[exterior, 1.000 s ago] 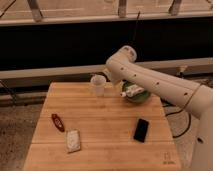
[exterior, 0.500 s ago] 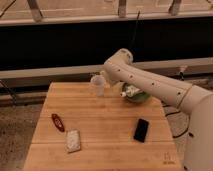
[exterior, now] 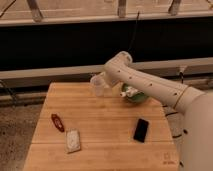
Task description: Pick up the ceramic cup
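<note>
Near edge of the table (exterior: 105, 155) - a whitish packet (exterior: 73, 140) at left, with a flat red object (exterior: 57, 122) just beyond it. A black phone (exterior: 141, 130) lies well apart to the right. Farther back on the right sits the green bowl (exterior: 134, 96), something pale inside, partly under the arm (exterior: 150, 85).

The ceramic cup (exterior: 96, 88) stands upright near the far edge, about centre, just left of the bowl. The hand (exterior: 103, 80) is right at the cup, spread wide. Whether its fingers straddle the cup or only sit beside it, cannot tell.

Step in hand, by my reading - final approach, no grip yet. The next move calls for settling the fingers either side of the cup, closing squarely, then lifting straight up, clear of the bowl.
</note>
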